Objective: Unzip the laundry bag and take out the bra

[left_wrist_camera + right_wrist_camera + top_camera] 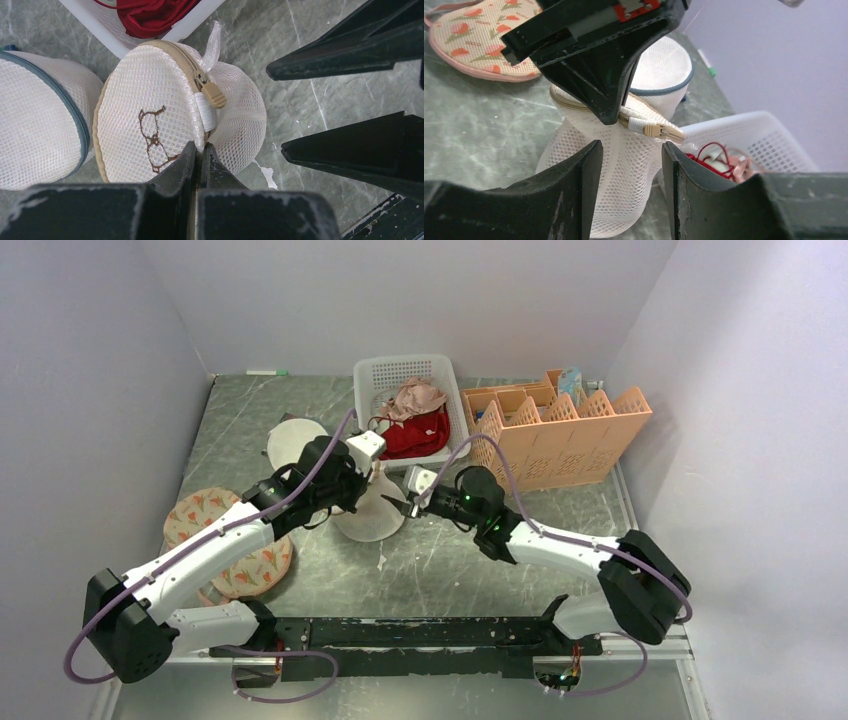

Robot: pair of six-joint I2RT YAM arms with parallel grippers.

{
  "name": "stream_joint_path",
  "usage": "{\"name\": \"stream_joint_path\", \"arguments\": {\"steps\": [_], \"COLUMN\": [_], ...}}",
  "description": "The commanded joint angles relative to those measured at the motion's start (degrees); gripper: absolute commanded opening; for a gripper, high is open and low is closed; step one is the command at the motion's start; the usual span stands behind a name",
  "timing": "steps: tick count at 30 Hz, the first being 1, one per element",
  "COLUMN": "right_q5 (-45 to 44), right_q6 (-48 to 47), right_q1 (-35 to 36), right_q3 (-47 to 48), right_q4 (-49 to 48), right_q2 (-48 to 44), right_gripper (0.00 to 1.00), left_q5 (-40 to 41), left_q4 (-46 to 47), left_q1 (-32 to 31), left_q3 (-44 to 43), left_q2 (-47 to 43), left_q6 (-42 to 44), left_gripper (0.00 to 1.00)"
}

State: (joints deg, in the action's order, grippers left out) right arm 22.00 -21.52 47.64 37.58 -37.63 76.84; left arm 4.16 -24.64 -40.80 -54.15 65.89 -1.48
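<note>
The cream mesh laundry bag [145, 95] with a brown bra outline on top stands lifted and tilted on the table [440, 570], just in front of the white basket. My left gripper [200, 148] is shut on the bag's rim beside the zip end, seen from the right wrist too [611, 117]. The tan zip pull [653, 131] sits at the rim near that pinch. My right gripper [631, 150] is open, its fingers [574, 190] pointing at the bag from the right, not touching it. The bra is hidden.
A whiter drum-shaped bag [40, 115] with a grey rim stands against the laundry bag's left. A flat floral pouch [225, 540] lies at the left. The white basket [410, 370] holds red and pink garments. An orange rack [560, 430] stands at the back right.
</note>
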Motion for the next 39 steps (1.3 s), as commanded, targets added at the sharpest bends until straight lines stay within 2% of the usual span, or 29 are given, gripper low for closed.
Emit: {"name": "stream_joint_path", "arguments": {"steps": [1,3,8,13,18,25,33,37,39], "right_q5": [-0.12,-0.16,0.16,-0.87,-2.85,-3.46,-4.29,-5.27,-4.88], "right_q6": [-9.19,-9.83,-8.99,-7.24,-6.24,-6.72,-5.79,-4.93,-4.67], "right_q1": [0.04,0.02,0.02,0.00,0.01,0.00,0.00,0.00,-0.05], "right_q3": [-2.16,-0.36,1.19,3.75,2.73,3.05,2.39,2.08,2.43], "right_q4": [-15.42,-12.83,-14.94,-14.87,-18.21,-17.92,-19.67,-21.03,-19.98], "right_q2": [2.71,3.96,7.48,10.63,11.31,12.58,13.59,13.82,13.79], "right_gripper": [0.48,0.47,0.47,0.39,0.36,0.28,0.25,0.16,0.06], "left_q5": [-1.95,-1.30,-1.63,-1.51,-2.45,-2.67,-2.25,-2.16,-1.90], "left_q4": [2.07,1.85,1.72,1.45,1.51,1.41,1.69,1.75,1.79], "left_q1": [0.11,0.13,0.10,0.15,0.15,0.16,0.17,0.12,0.11], "left_q3": [-0.41,-0.51,-0.61,-0.89,-0.80,-1.00,-0.69,-0.69,-0.69], "left_q2": [-1.36,-1.22,-1.29,-1.14,-1.46,-1.65,-2.48,-2.57,-2.82], "left_q6": [-0.24,-0.19,-0.12,-0.28,-0.20,-0.20,-0.24,-0.22,-0.19], "left_gripper": [0.07,0.07,0.07,0.07,0.07,0.07,0.07,0.07,0.07]}}
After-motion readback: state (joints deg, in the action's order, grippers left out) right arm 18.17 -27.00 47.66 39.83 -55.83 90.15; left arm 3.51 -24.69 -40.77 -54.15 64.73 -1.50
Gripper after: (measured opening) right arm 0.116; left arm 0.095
